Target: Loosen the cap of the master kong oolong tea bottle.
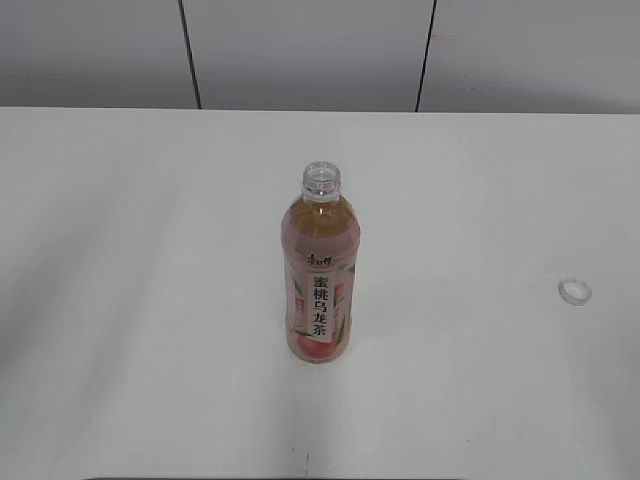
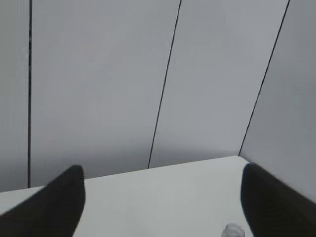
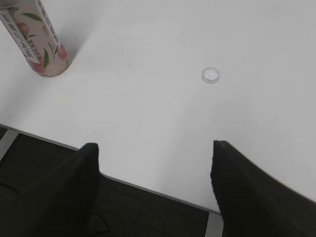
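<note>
The master kong oolong tea bottle (image 1: 320, 270) stands upright at the table's middle, its neck open with no cap on it. Its lower part shows in the right wrist view (image 3: 37, 42), and its open mouth at the bottom edge of the left wrist view (image 2: 233, 230). The white cap (image 1: 574, 292) lies on the table to the right, apart from the bottle; it also shows in the right wrist view (image 3: 211, 75). My left gripper (image 2: 160, 197) is open and empty, held up above the table. My right gripper (image 3: 155, 170) is open and empty over the table's front edge. Neither gripper shows in the exterior view.
The white table (image 1: 150, 300) ends at a grey panelled wall (image 1: 300, 50) behind. In the right wrist view the table's front edge (image 3: 148, 190) runs across, with dark floor below it.
</note>
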